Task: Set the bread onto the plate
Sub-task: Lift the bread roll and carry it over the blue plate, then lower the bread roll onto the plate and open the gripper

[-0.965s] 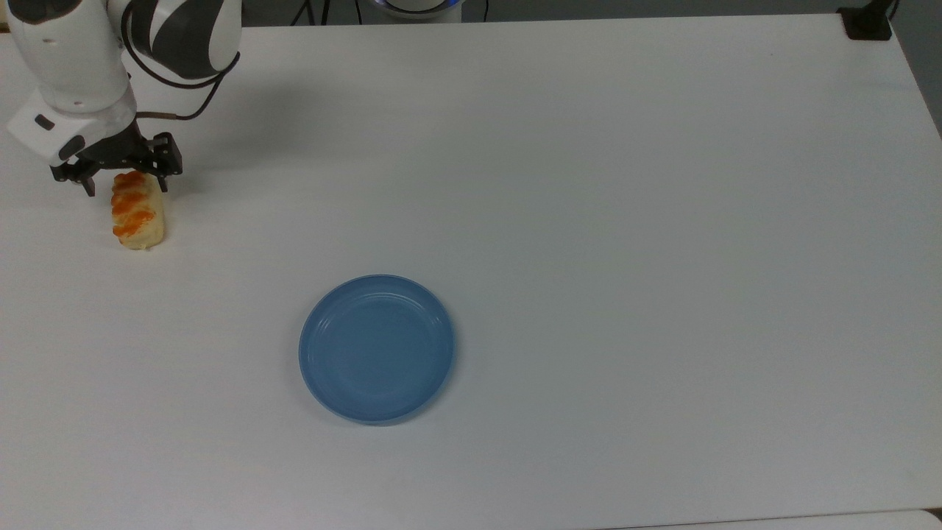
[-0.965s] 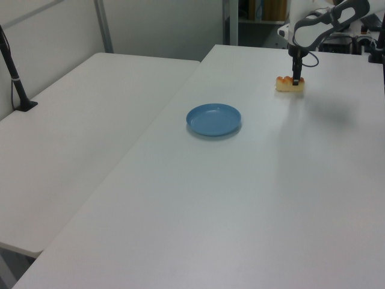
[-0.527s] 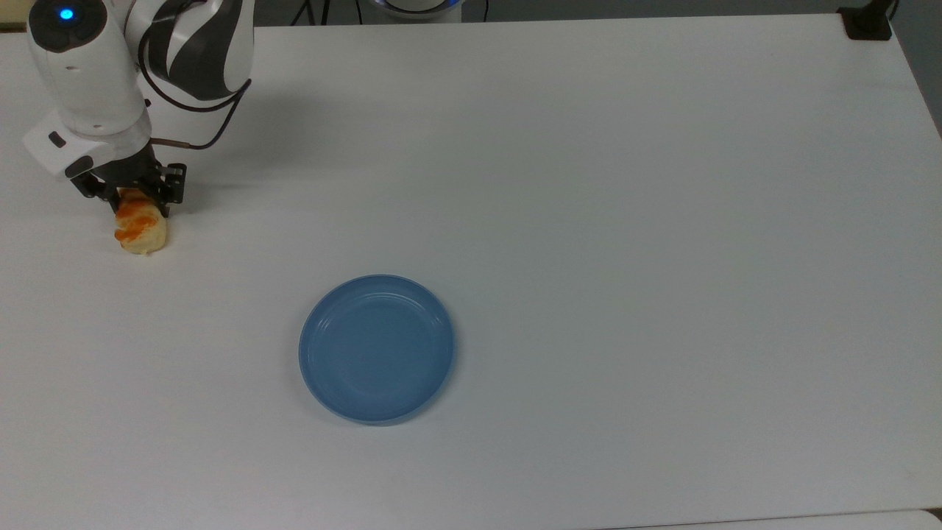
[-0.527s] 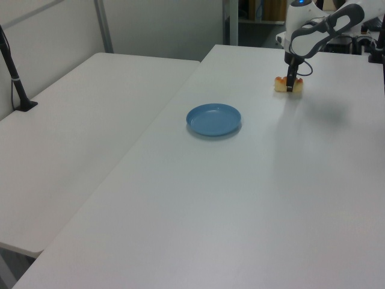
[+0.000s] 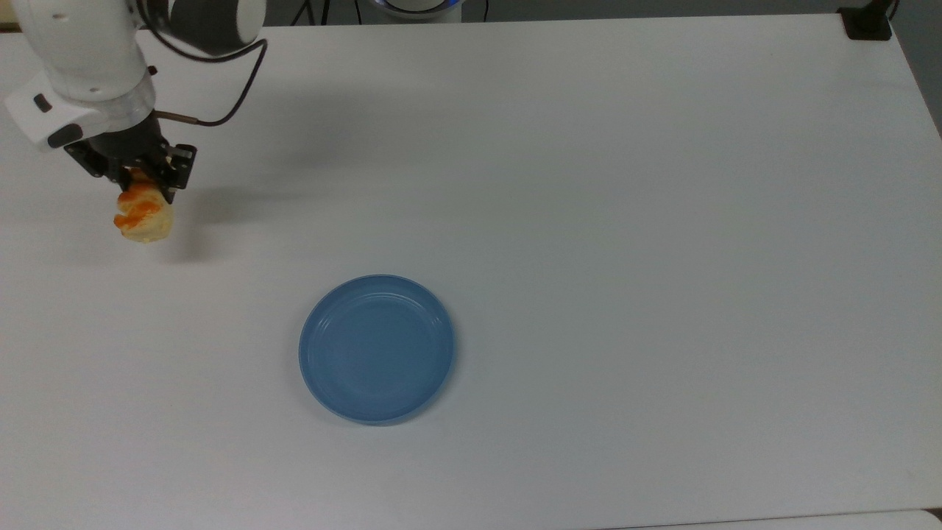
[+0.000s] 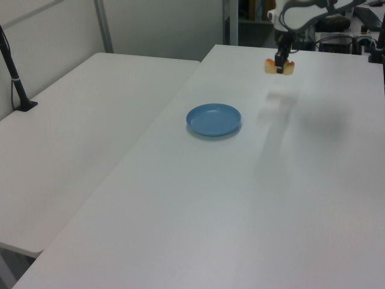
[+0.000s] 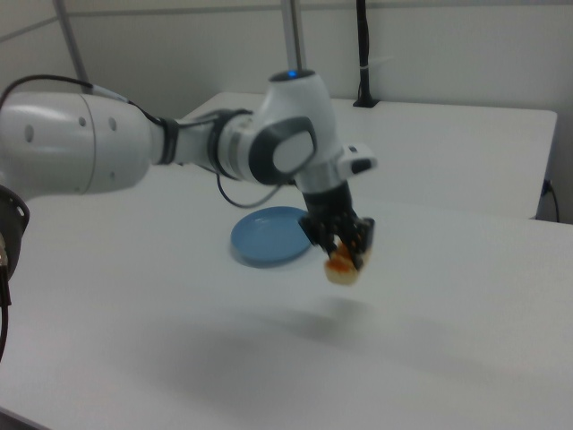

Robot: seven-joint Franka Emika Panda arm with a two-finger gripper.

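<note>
Top view: your gripper (image 5: pixel 140 177) is clamped on the bread (image 5: pixel 143 215), which lies roughly level between the fingers. The plate (image 5: pixel 377 348) lies off to the top view's lower right of the gripper, well apart.
Left view: the gripper (image 6: pixel 280 60) holds the bread (image 6: pixel 280 67) above the table (image 6: pixel 252 192) — its shadow falls lower down on the surface, so you are clear of it. The plate (image 6: pixel 213 119) sits nearer the camera and to the left view's left of the gripper.
Right view: the gripper (image 7: pixel 342 237) has the bread (image 7: pixel 344 262) pinched around its middle, both ends free. The plate (image 7: pixel 269 236) is behind and to the right view's left of it.
Next move: I judge you carry across first — then lower, since the level bun will meet the plate flat.
</note>
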